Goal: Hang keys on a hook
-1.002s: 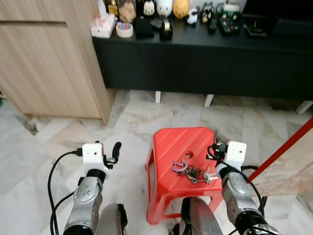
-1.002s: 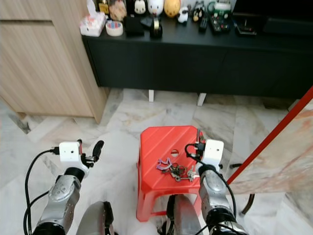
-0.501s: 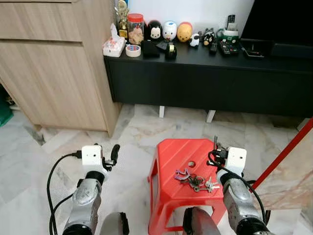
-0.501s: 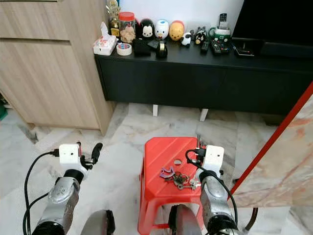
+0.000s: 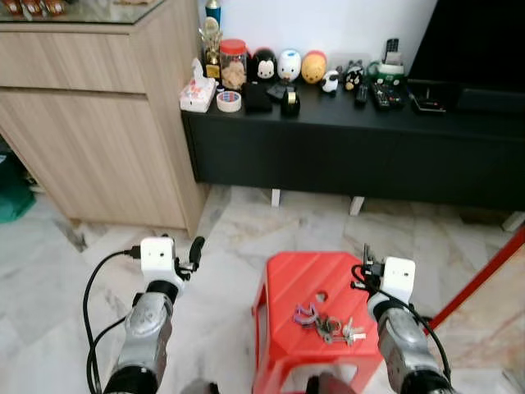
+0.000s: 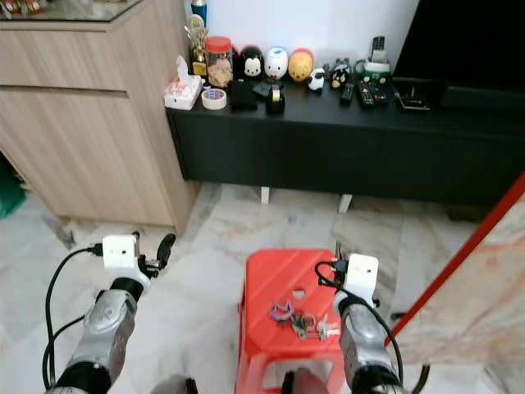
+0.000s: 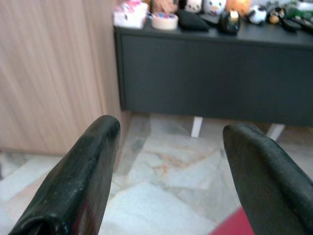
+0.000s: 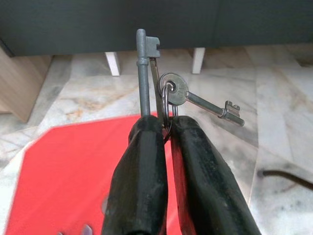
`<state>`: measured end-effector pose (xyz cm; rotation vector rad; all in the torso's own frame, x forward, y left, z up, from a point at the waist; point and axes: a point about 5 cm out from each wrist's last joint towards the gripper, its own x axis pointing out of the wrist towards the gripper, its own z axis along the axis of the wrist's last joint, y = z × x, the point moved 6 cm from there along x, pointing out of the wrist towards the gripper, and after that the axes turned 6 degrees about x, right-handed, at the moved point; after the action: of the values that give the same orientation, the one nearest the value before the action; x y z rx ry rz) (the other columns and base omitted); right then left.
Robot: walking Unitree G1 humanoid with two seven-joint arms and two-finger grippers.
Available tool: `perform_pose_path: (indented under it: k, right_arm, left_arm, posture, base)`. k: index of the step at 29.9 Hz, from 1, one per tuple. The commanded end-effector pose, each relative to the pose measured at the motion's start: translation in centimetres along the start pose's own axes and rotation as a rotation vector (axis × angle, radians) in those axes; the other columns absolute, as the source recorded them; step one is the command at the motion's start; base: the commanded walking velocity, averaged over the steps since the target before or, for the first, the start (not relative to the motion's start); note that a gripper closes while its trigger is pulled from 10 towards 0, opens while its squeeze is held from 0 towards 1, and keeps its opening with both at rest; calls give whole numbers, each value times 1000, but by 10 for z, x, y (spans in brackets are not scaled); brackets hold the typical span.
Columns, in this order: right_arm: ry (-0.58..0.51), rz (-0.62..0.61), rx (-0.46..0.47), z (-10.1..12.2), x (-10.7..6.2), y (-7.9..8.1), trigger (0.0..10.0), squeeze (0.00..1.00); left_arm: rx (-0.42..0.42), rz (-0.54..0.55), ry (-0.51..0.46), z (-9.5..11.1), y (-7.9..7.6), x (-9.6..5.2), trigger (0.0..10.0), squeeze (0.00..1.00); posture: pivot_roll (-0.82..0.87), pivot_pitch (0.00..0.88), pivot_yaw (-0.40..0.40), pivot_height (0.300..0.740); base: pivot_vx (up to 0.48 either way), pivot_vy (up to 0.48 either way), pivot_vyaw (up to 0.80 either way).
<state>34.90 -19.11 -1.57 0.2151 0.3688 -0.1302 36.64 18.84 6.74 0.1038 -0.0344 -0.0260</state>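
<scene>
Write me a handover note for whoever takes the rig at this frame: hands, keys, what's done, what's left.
Right hand: shut on a small ring of keys, held over the right edge of the red stool.
Left hand: open, empty, raised over the floor left of the stool.
A second bunch of keys lies on the stool.
Done: one key ring picked up.
Left: find a hook, none is visible here, and hang the keys.
</scene>
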Motion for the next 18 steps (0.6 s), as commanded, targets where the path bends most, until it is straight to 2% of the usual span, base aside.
perform_pose_path:
  k: [1,10,18]
  right_arm:
    - [9,-4,5,-2,-1,-1,10000,0]
    - [35,-17,-9,-10,-3,-4,10000,0]
    - [6,2,6,-3,-1,2,10000,0]
  left_arm:
    - [2,2,12,-5,2,-2,10000,0]
    - [0,4,20,-9,3,-7,10000,0]
    - [4,-4,9,-7,1,-6,10000,0]
  posture:
    - [44,0,-52,727]
    - [45,0,-54,727]
    - [42,0,-51,727]
  base:
    - [0,0,0]
    - [0,0,0]
    - [0,0,0]
